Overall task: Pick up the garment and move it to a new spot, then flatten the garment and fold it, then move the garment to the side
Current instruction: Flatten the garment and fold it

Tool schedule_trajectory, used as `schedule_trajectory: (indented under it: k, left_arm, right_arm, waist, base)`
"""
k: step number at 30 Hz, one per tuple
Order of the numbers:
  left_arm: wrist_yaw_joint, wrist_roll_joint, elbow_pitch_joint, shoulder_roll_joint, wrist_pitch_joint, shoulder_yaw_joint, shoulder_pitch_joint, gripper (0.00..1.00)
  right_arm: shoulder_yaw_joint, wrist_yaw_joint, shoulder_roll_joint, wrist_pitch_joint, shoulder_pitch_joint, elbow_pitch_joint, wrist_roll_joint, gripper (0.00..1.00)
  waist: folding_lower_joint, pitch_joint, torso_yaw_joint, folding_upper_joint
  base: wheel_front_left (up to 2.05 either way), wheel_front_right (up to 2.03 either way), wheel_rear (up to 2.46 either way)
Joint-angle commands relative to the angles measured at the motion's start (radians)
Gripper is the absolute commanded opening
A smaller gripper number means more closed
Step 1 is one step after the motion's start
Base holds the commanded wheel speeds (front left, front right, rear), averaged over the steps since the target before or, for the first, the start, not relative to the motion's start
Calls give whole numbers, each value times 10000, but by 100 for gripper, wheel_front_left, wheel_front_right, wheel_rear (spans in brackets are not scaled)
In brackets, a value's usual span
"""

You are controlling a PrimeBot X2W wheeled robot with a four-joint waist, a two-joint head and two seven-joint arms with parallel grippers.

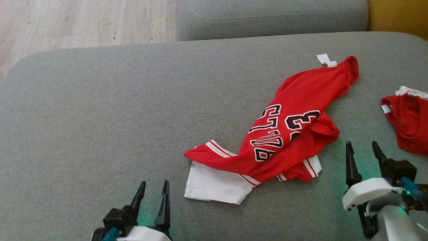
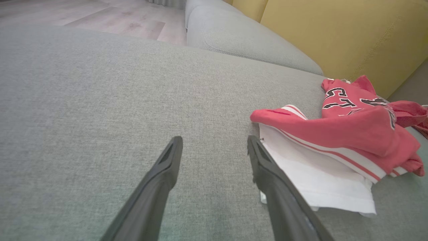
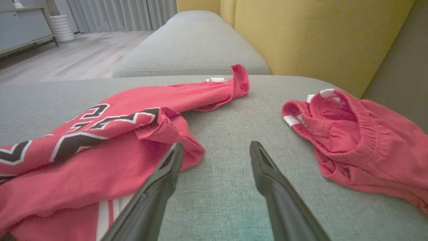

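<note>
Red knit jersey point(image 1: 291, 134) with black-and-white lettering and a white hem lies crumpled on the grey fabric sofa seat point(image 1: 100, 117). The left hand point(image 1: 154, 182) and right hand point(image 1: 361, 144) hover just beside it, both spread open and empty. Red elastic-waisted shorts point(image 1: 408, 124) lie apart on its right.

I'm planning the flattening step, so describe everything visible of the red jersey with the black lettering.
The red jersey looks like soft knit fabric, printed with white-outlined black letters and numerals. It has red-and-white striped trim, a white panel poking out underneath, and a white tag at its far end. It lies crumpled and twisted, stretched diagonally across the grey sofa cushion. Nothing grips it; the open right gripper stands just beside it.
</note>
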Motion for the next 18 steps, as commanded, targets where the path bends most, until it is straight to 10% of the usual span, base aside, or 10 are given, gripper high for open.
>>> schedule_trajectory:
  k: [1,18]
  left_arm:
    - [7,15,-302,18,-53,321,-155,100]
    - [-542,367,331,18,-53,-508,-2237,100]
  right_arm:
    - [223,-7,65,-117,-196,-458,83,100]
    - [879,-7,162,-118,-297,-744,386,100]
  waist:
    - [1,36,-57,0]
    - [1,639,-1048,0]
  base:
    - [0,0,0]
    - [0,0,0]
